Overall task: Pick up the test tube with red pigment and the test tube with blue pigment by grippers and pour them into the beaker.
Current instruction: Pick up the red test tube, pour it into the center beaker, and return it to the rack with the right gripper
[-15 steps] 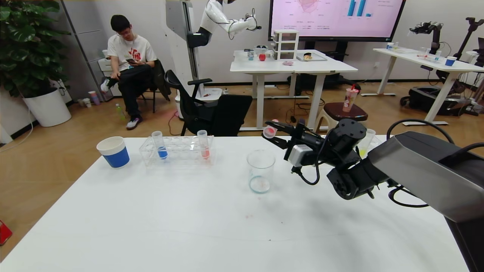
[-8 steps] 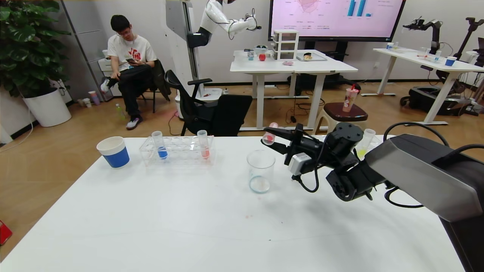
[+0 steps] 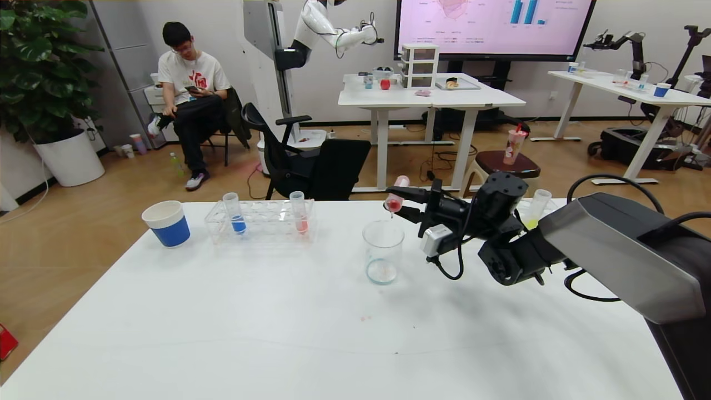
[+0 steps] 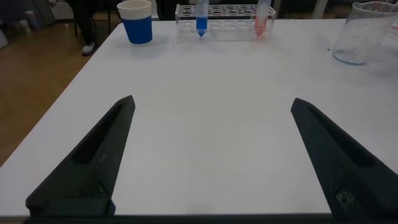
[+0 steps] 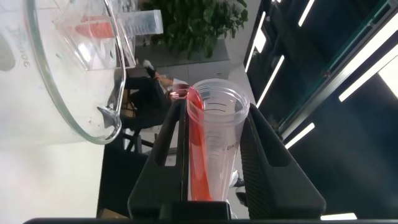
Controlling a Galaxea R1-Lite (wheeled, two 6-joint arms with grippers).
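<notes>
My right gripper [image 3: 395, 201] is shut on the test tube with red pigment [image 3: 396, 197], held nearly level just above the beaker's [image 3: 383, 253] rim. In the right wrist view the red liquid runs along the tube [image 5: 208, 155] between the fingers of the gripper [image 5: 214, 111] and has reached its lip, beside the beaker's rim [image 5: 74, 93]. The test tube with blue pigment [image 3: 235, 214] stands upright in a clear rack [image 3: 261, 225] at the back left. My left gripper [image 4: 211, 102] is open and empty, low over the table's near part, out of the head view.
A tube of paler salmon-pink liquid [image 3: 300, 214] stands at the rack's right end. A blue-and-white paper cup [image 3: 166, 223] sits left of the rack. A tube of yellow-green liquid [image 3: 536, 214] stands behind my right arm. Small red spots mark the table [image 3: 364, 318].
My right gripper has stayed nearly in place with the red tube and tipped it further, so its mouth now hangs over the beaker. The left gripper has not moved.
</notes>
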